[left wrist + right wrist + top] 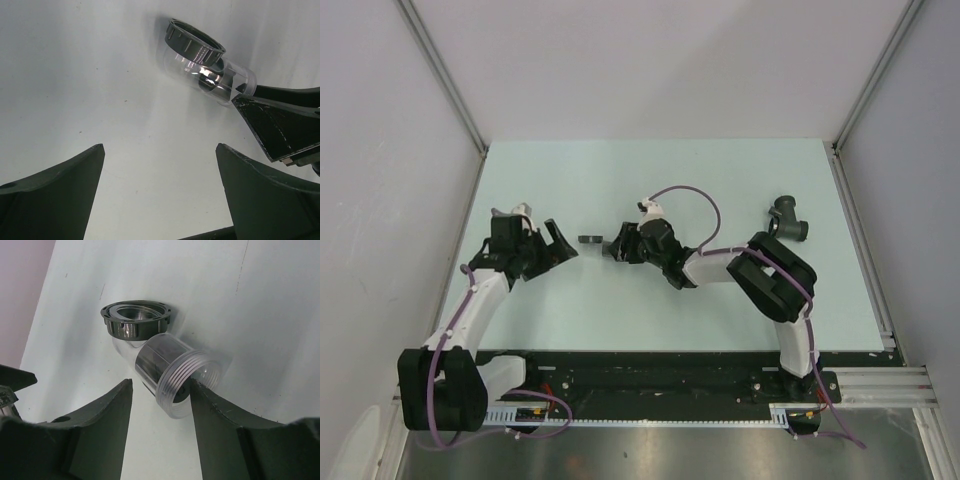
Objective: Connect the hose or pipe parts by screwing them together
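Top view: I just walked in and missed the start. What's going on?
The right gripper is open with one finger inside the threaded end of a clear elbow fitting and the other outside it; the fitting has a dark ring nut on its other end. The left gripper hovers open nearby, empty. A dark T-fitting sits untouched at far right.

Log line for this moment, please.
left gripper open, empty | right gripper open, one finger inside clear elbow threaded end, one outside | T-fitting apart, far right
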### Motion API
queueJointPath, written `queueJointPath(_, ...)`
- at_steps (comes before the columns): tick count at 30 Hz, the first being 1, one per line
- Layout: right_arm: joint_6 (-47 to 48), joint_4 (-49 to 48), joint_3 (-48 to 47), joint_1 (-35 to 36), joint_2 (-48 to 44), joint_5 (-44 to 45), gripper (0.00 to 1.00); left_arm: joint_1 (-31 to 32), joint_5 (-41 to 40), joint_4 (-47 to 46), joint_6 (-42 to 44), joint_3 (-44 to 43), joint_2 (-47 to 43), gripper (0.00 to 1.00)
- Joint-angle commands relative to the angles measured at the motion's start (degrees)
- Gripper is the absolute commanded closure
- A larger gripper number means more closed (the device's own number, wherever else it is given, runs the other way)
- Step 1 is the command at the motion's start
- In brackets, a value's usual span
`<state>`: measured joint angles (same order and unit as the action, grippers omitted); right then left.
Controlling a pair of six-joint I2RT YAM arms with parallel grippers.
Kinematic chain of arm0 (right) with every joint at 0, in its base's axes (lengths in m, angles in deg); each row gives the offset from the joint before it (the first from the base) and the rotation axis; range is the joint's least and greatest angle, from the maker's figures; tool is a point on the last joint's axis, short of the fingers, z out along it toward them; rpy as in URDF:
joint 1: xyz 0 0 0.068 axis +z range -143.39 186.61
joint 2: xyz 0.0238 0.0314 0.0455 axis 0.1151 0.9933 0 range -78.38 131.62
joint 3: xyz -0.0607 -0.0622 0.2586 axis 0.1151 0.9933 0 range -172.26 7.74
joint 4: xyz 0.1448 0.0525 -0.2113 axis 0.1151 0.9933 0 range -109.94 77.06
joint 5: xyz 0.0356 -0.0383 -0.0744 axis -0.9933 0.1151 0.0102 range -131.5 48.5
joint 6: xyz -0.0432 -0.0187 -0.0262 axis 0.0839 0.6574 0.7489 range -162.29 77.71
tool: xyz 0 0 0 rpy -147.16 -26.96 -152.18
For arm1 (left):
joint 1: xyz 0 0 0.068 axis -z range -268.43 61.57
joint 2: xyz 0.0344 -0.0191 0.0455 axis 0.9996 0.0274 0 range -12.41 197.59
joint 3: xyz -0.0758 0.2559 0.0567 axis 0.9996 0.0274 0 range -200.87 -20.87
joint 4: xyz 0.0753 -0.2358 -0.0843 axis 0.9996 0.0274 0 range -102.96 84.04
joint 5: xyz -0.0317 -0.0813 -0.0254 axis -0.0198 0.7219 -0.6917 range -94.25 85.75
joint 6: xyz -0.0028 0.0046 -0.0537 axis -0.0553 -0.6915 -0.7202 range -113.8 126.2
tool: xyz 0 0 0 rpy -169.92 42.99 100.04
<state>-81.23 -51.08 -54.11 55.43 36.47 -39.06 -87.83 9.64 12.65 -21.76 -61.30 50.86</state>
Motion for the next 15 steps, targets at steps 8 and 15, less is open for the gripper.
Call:
queueJointPath(8,-3.2,-11.7,-1.8,-3.5,3.7,-8.8,0.72,-0.4,6.9,-3.8,0.3,-1.1,0.0,0.05)
queueJointPath(15,-7.3,-11.8,-1.8,-9.3,-3.3,-20.6,1.0,-2.8,13.7,-7.0,1.2,-1.1,-5.4,0.06)
